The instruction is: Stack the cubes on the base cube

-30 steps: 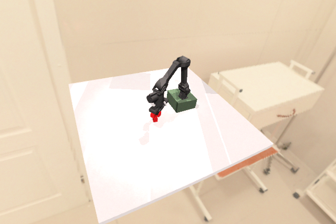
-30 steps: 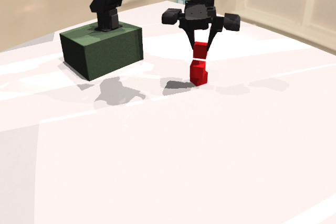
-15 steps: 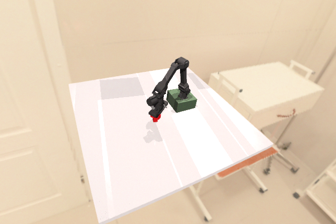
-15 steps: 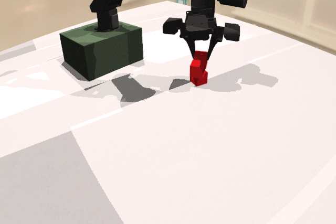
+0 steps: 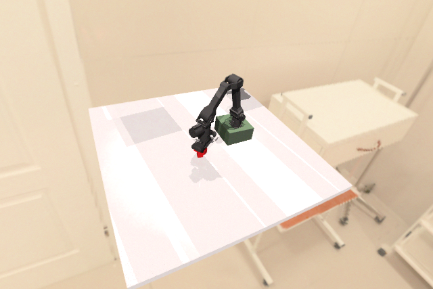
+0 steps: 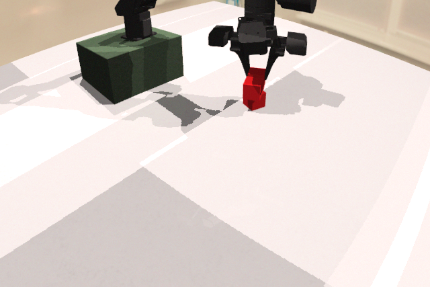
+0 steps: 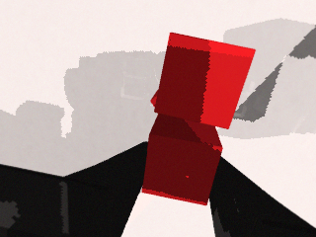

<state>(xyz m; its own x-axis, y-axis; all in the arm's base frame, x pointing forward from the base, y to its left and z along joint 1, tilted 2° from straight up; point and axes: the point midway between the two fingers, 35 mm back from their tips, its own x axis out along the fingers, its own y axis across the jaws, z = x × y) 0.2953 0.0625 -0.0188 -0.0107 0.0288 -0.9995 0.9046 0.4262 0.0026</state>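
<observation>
My gripper (image 5: 201, 148) (image 6: 256, 76) (image 7: 180, 155) points straight down and is shut on a small red cube (image 6: 256, 72) (image 7: 180, 170). Right under it a red base cube (image 6: 259, 100) (image 7: 217, 84) stands on the white table (image 5: 168, 202) (image 6: 242, 173). The held cube is on or just above the top of the base cube; I cannot tell whether they touch. A red step (image 6: 248, 85) juts out at the left between them, and the red shapes merge, so I cannot tell a second loose cube apart. In the top view only a red patch (image 5: 200, 153) shows below the fingers.
A dark green block (image 5: 235, 130) (image 6: 132, 61) carries the arm's foot, behind and left of the red cubes in the exterior view. A white cart (image 5: 349, 114) stands off the table's right side. The table's front edge (image 5: 244, 237) drops to the floor.
</observation>
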